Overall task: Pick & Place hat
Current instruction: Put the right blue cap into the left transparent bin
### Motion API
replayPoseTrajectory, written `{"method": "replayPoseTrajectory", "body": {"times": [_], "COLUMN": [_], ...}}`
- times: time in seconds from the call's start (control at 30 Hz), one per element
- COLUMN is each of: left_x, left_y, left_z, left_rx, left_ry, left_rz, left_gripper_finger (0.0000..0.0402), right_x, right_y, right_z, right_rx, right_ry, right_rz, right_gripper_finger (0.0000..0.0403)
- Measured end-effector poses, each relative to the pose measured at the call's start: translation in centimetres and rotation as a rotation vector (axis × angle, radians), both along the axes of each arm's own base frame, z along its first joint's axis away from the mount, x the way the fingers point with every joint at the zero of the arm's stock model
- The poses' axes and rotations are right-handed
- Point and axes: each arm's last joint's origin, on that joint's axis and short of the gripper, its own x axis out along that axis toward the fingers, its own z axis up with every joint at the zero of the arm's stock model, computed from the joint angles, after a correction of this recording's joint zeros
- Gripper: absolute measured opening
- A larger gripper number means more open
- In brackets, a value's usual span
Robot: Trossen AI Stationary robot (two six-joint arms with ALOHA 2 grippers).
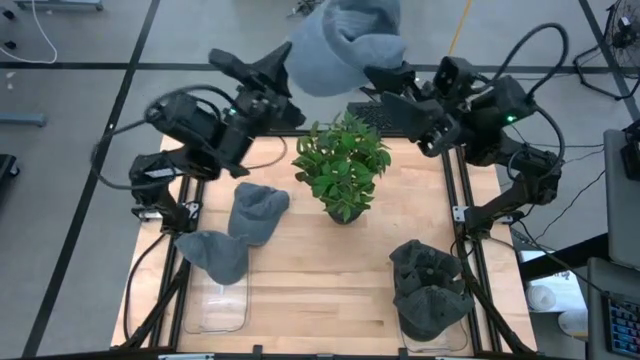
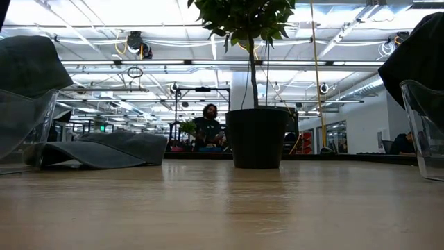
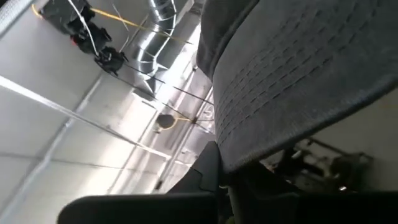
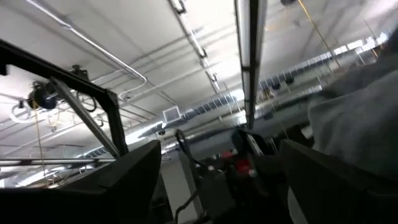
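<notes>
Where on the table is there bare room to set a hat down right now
The widest bare wood lies in front of the potted plant, between the left clear bin and the right bin stuffed with dark hats. A smaller patch sits right of the plant. The left side is crowded by two grey hats. Both grippers are raised behind the plant with a grey hat.

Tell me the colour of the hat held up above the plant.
Light grey hat, clearest in the high view.
</notes>
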Motion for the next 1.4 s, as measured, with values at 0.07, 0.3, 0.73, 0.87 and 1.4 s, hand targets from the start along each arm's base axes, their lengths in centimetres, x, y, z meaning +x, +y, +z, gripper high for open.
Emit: {"method": "replayPoseTrajectory", "body": {"times": [0.07, 0.3, 0.73, 0.87, 1.4], "left_x": [0.6, 1.0, 0.7, 0.7, 2.4], "left_y": [0.0, 0.7, 1.6, 1.5, -0.5], "left_z": [-0.3, -0.2, 0.3, 0.4, -1.3], "left_rx": [0.03, 0.104, 0.204, 0.227, 0.24], "left_ry": [0.043, -0.009, -0.055, -0.069, -0.015], "left_rz": [0.024, 0.063, 0.084, 0.075, -0.022], "left_gripper_finger": [0.0009, 0.0008, 0.0008, 0.0008, 0.0008], "right_x": [0.3, 1.0, 1.1, 0.9, 0.7], "right_y": [0.1, 1.3, 2.3, 2.0, 2.0], "right_z": [-0.4, -1.8, -2.3, -2.0, -1.3], "right_rx": [0.043, 0.09, -0.003, -0.011, -0.016], "right_ry": [0.049, 0.229, 0.296, 0.266, 0.186], "right_rz": [0.032, 0.106, -0.166, -0.289, -0.305], "right_gripper_finger": [0.0315, 0.0315, 0.0315, 0.0315, 0.0281]}}
